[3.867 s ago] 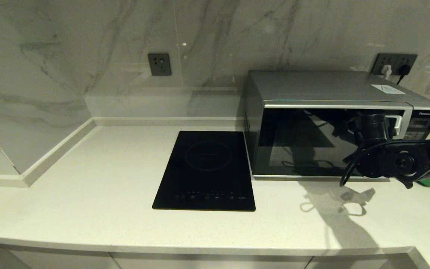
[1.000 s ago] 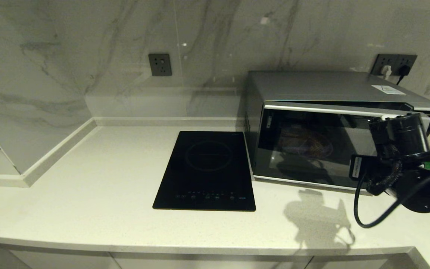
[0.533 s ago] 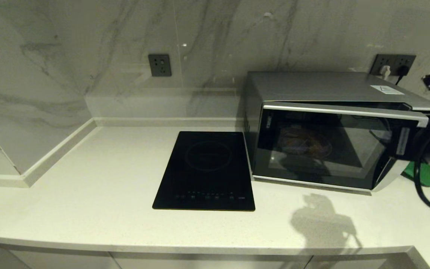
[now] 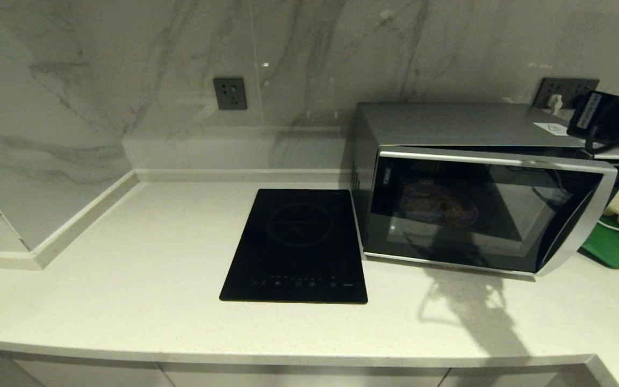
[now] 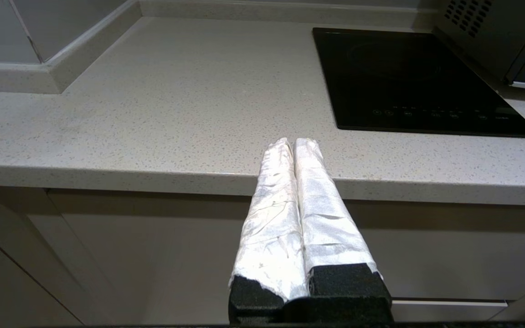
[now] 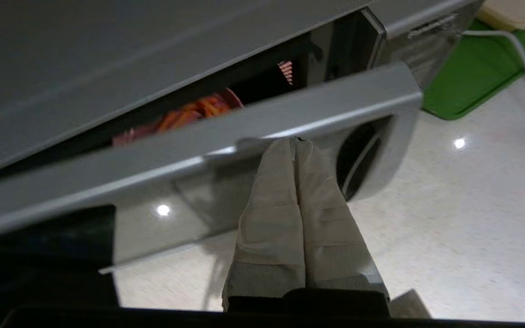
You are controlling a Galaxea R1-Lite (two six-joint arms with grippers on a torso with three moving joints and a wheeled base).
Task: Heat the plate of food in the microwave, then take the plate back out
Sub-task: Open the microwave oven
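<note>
The silver microwave [image 4: 460, 123] stands at the right of the counter with its dark glass door [image 4: 481, 209] swung partly ajar. Through the glass I see the plate of food [image 4: 441, 207] dimly; the right wrist view shows its lilac rim and orange sticks [image 6: 189, 114] through the gap above the door's top edge. My right gripper [image 6: 295, 140] is shut with nothing held, raised above the door's top edge [image 6: 244, 132]; its arm [image 4: 610, 118] shows at the head view's upper right. My left gripper [image 5: 293, 142] is shut and parked in front of the counter's edge.
A black induction cooktop [image 4: 299, 242] lies flat left of the microwave. A green tray [image 4: 618, 244] with a cream object and a white cord sits right of it. Wall sockets [image 4: 564, 88] are behind. Bare counter [image 4: 127, 258] stretches to the left.
The microwave door went from closed to partly ajar. My right arm then left the door's front, swung right and rose to the upper right.
</note>
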